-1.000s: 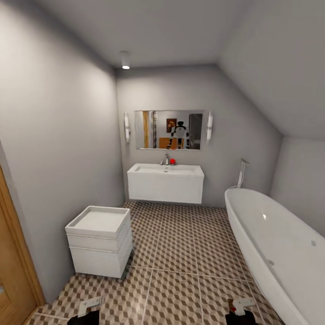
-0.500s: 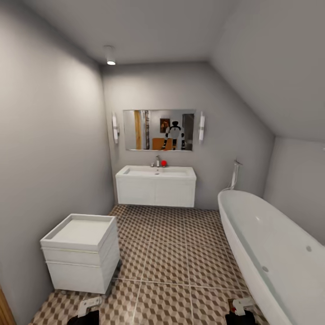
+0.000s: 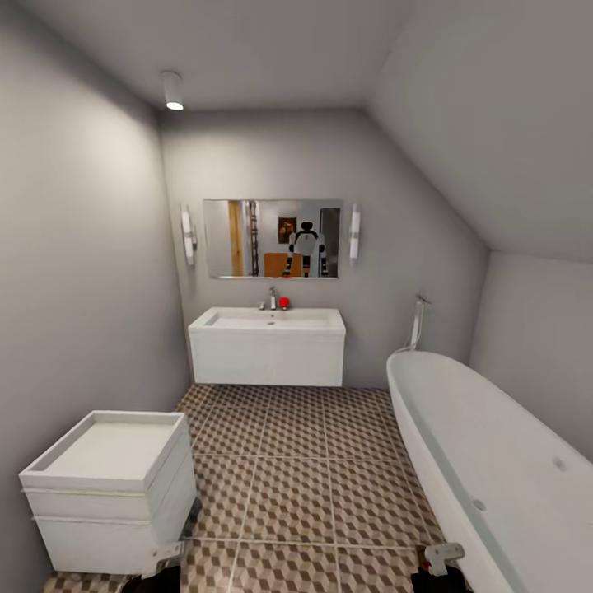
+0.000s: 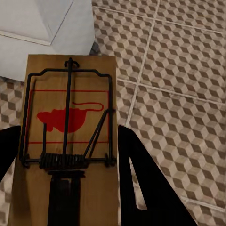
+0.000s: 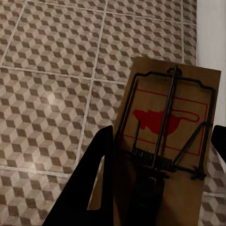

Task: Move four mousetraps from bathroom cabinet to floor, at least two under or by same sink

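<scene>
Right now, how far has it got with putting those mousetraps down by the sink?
Partway. Each arm carries one mousetrap: the left gripper is shut on the left mousetrap, the right gripper on the right mousetrap, both above the tiled bathroom floor. No trap lies on the floor I can see, and the sink is across the room. Left: reach it and set these down; two more traps aren't in sight.

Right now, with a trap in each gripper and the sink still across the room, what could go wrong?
1. The white drawer unit sits close beside the left gripper; driving on could clip it and knock the left mousetrap loose.
2. The bathtub crowds the right gripper, which carries the right mousetrap.
</scene>
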Motion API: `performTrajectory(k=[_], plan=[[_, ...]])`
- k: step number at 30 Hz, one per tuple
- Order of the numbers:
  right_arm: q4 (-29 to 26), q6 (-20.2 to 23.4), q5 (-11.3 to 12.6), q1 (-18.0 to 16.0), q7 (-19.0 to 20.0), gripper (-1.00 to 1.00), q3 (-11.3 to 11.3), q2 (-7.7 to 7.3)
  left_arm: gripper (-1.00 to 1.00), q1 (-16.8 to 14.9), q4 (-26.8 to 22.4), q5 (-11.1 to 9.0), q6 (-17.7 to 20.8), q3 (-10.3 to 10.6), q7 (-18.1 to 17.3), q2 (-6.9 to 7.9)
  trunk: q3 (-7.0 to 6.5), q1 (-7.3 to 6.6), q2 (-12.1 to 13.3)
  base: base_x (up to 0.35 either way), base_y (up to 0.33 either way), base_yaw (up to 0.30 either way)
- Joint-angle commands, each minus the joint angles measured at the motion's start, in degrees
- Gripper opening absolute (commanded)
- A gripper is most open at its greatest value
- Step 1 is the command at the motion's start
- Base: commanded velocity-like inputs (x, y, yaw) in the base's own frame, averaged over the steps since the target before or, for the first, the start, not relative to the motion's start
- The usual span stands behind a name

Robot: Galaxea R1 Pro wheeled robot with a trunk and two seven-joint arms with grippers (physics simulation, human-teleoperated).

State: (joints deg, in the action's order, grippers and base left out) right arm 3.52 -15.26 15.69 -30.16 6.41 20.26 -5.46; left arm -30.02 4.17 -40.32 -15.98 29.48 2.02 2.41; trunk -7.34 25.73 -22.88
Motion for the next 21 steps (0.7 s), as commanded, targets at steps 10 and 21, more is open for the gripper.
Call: performTrajectory(k=[10, 21], plan=[[0.26, -0.39, 0.67, -0.08, 0.63, -1.00, 0.30, 0.04, -1.00, -0.04, 0.13, 0.24, -0.11, 0.24, 0.43, -0.03, 0.02, 0.05, -0.04, 0.327, -0.041, 0.000], [0.26, -0.39, 0.50, -0.08, 0.63, -1.00, 0.30, 0.01, -1.00, -0.03, 0.13, 0.24, -0.02, 0.23, 0.44, -0.11, 0.02, 0.05, -0.04, 0.327, -0.139, 0.000]])
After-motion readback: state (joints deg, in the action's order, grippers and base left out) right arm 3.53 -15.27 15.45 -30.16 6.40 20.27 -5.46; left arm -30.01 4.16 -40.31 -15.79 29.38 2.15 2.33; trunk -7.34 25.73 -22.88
